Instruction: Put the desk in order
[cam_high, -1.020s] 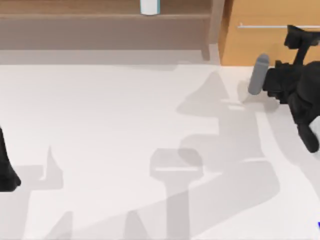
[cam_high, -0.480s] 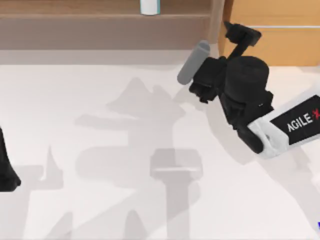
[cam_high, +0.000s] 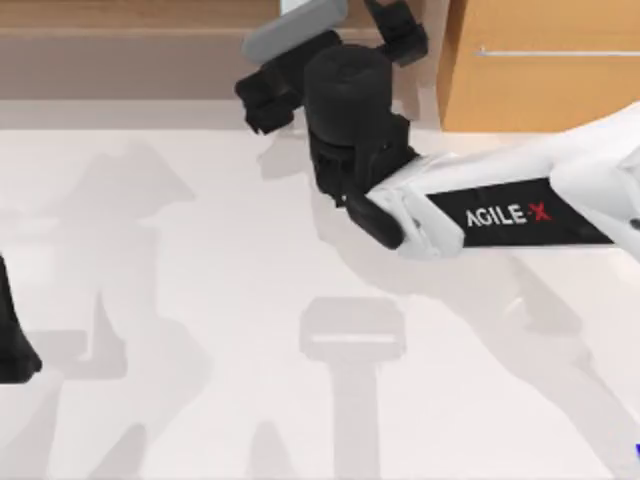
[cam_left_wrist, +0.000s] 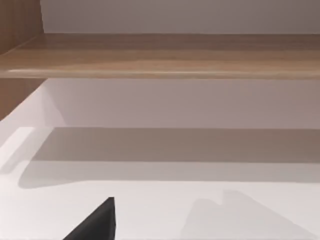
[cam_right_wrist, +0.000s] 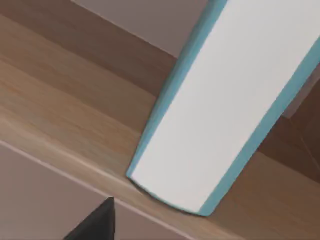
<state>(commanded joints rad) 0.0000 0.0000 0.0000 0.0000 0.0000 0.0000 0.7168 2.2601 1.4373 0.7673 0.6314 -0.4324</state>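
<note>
Right tool (cam_high: 300, 60) moved from drawer (cam_high: 540, 70) to shelf (cam_high: 130, 50), reaching toward white and blue thing; left tool's state unclear.

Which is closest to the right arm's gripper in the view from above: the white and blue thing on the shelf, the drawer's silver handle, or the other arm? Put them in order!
From the right gripper, at the shelf:
1. The white and blue thing, standing on the shelf right by it.
2. The silver handle, on the drawer to the right.
3. The left arm, parked at the table's left edge.
</note>
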